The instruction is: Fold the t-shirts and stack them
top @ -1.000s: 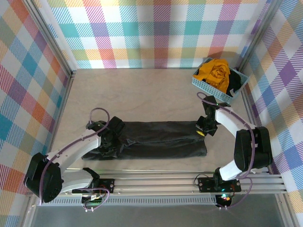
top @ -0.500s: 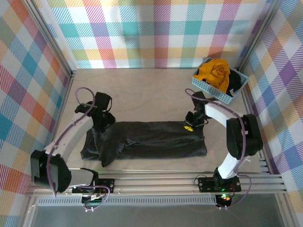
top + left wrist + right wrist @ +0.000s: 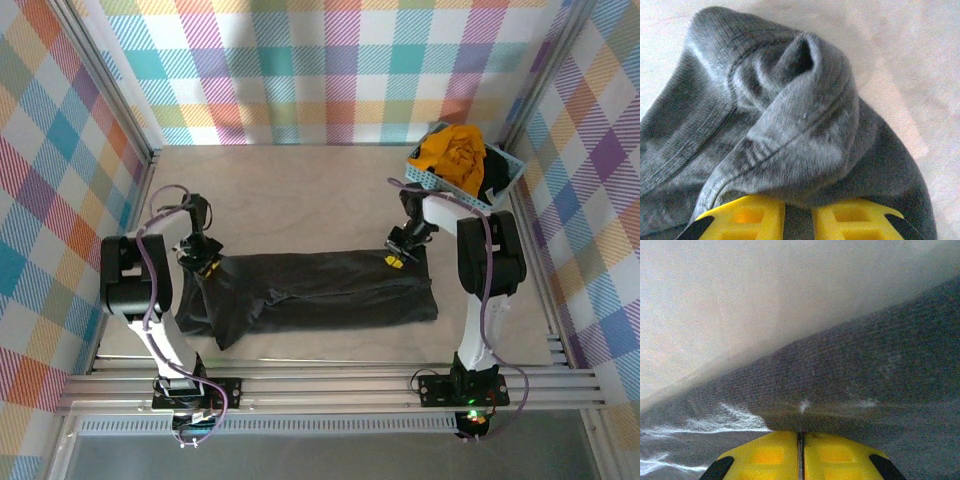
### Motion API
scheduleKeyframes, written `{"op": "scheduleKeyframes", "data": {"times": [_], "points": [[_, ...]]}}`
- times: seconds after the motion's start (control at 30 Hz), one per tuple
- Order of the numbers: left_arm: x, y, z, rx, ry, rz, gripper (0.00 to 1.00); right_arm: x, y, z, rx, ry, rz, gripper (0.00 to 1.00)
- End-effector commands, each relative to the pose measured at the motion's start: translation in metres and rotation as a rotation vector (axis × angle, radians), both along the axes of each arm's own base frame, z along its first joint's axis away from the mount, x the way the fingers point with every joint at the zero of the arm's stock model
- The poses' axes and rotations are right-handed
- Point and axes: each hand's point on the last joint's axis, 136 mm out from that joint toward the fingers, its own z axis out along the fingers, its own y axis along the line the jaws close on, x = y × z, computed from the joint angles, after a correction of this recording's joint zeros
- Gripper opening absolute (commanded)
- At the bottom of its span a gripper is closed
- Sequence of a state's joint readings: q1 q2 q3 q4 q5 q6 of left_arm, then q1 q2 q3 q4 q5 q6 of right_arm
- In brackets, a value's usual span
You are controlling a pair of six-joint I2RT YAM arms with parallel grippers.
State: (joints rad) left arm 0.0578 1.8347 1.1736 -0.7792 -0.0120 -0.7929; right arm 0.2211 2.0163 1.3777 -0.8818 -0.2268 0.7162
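Rightward, blue basket (image 3: 445, 188) holding mustard t-shirt (image 3: 450, 150), left gripper (image 3: 207, 262) and right gripper (image 3: 393, 262) clamped on ends of black t-shirt (image 3: 320, 295).

Two grippers at work, the left gripper (image 3: 207, 262) and the right gripper (image 3: 396, 259); one charcoal t-shirt (image 3: 320, 295) on one tabletop (image 3: 300, 190); one blue basket (image 3: 443, 185) holding one mustard-yellow t-shirt (image 3: 452, 150) and one dark garment (image 3: 497, 172).

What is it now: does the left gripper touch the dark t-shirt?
Touching. In the left wrist view, a fold of the dark t-shirt is pinched between the yellow fingers of the left gripper.
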Motion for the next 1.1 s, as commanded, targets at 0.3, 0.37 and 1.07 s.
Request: {"op": "scheduleKeyframes", "data": {"times": [0.3,0.37,1.07], "points": [[0.128,-0.001,0.012,-0.060,-0.194,-0.065,0.34,0.135,-0.017,0.018,0.026,-0.223,0.079,0.17],[0.133,0.000,0.044,-0.006,-0.271,-0.106,0.45,0.147,-0.009,0.046,0.044,-0.316,0.118,0.25],[0.068,-0.112,0.028,-0.229,-0.413,-0.675,0.55,0.027,0.089,0.194,0.535,-0.643,0.281,0.56]]}}
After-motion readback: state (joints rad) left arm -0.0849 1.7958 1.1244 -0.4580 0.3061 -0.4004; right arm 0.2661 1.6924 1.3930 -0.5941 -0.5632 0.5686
